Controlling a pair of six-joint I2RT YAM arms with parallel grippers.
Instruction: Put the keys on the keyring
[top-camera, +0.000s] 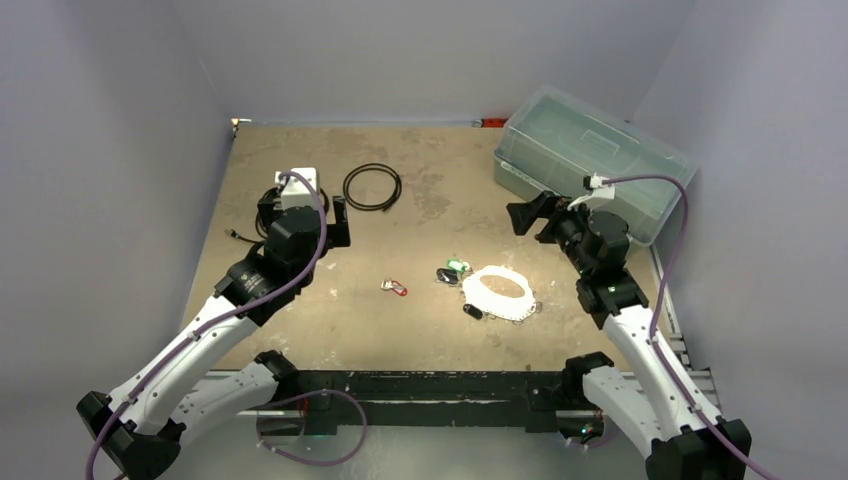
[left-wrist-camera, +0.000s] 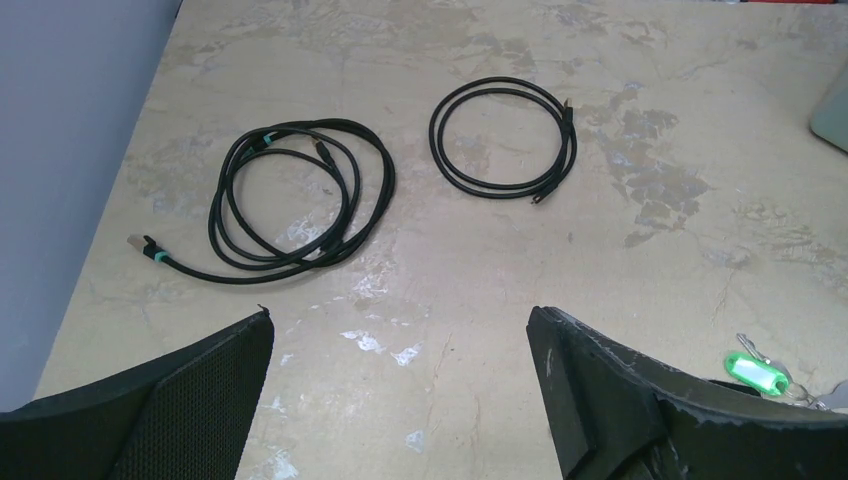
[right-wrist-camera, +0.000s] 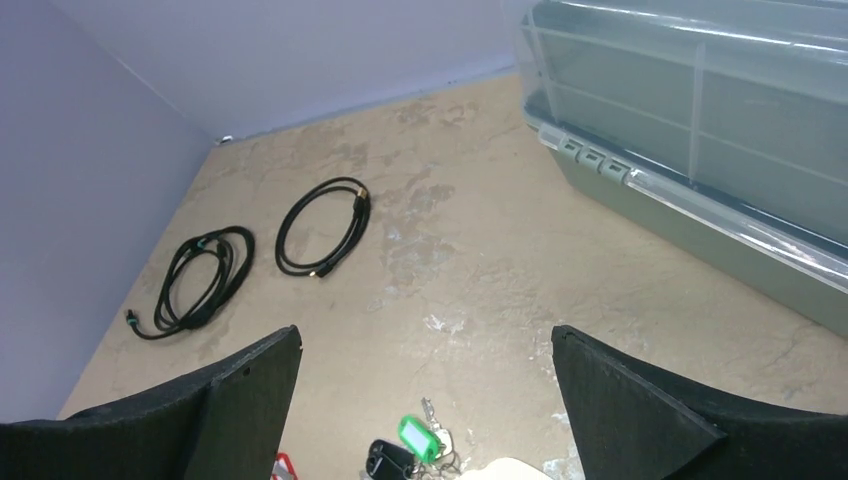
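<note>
Several tiny coloured-head metal keys (top-camera: 458, 266) lie on the tan worktop (top-camera: 420, 335) just left of the pale bumpy-edged oval keyring (top-camera: 497, 291). Left gripper (left-wrist-camera: 400, 330) and right gripper (right-wrist-camera: 425, 345) both gape wide, empty. I'd pin the ring first, then pinch keys by their heads.

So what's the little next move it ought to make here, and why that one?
Probably lower the right claw toward the green key. Its jaws stand open and empty above the table, and in the right wrist view that key lies almost centred between the fingers, loose on the table right beside the keyring it must go onto.
</note>
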